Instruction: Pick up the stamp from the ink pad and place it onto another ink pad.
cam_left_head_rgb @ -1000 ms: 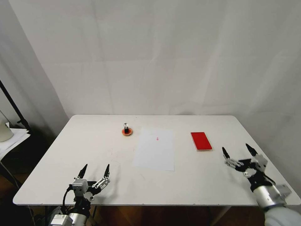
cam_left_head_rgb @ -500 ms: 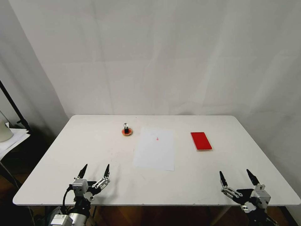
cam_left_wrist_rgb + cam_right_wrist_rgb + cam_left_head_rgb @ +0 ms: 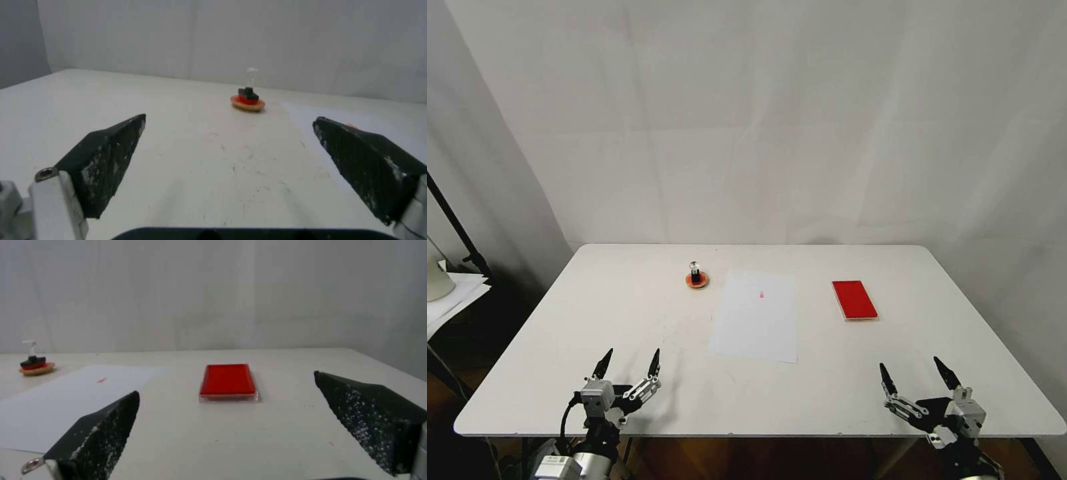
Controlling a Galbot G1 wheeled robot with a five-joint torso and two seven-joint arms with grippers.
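The stamp (image 3: pixel 695 269), tiny with a black body and a shiny knob, stands upright on the small round orange ink pad (image 3: pixel 697 281) at the back left of the white table (image 3: pixel 627 307). The flat red rectangular ink pad (image 3: pixel 854 299) lies bare at the right. Near the front left edge my left gripper (image 3: pixel 632 353) is open and holds nothing; its wrist view looks at the stamp (image 3: pixel 249 90) on the round pad (image 3: pixel 248 104) far ahead. Open and holding nothing as well, my right gripper (image 3: pixel 910 365) hovers at the front right, with the red pad (image 3: pixel 228 379) ahead of it.
A white paper sheet (image 3: pixel 755 315) with a small red mark lies between the two pads. White cloth backs the table. A dark stand and stacked papers (image 3: pixel 454 293) sit off the table's left side.
My right gripper has drawn back from beside the red pad toward the front edge and a little left. The left gripper, stamp and pads have not moved.
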